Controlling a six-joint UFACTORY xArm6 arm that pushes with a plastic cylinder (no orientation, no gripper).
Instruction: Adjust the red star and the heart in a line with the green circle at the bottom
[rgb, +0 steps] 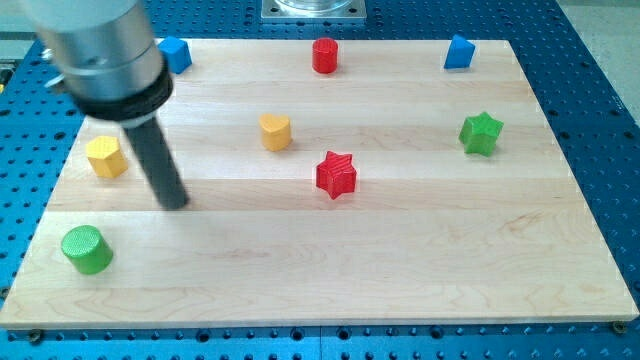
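Observation:
The red star (336, 175) lies near the board's middle. The yellow heart (275, 131) sits up and to the left of it. The green circle (87, 249) is a cylinder at the view's bottom left. My tip (175, 203) is at the end of the dark rod on the left side. It stands up and to the right of the green circle, and well left of the red star and the heart. It touches no block.
A yellow hexagon (106, 157) lies left of the rod. A blue block (176, 54) is at the top left, a red cylinder (325, 56) at the top middle, a blue block (458, 52) at the top right. A green star (481, 133) is on the right.

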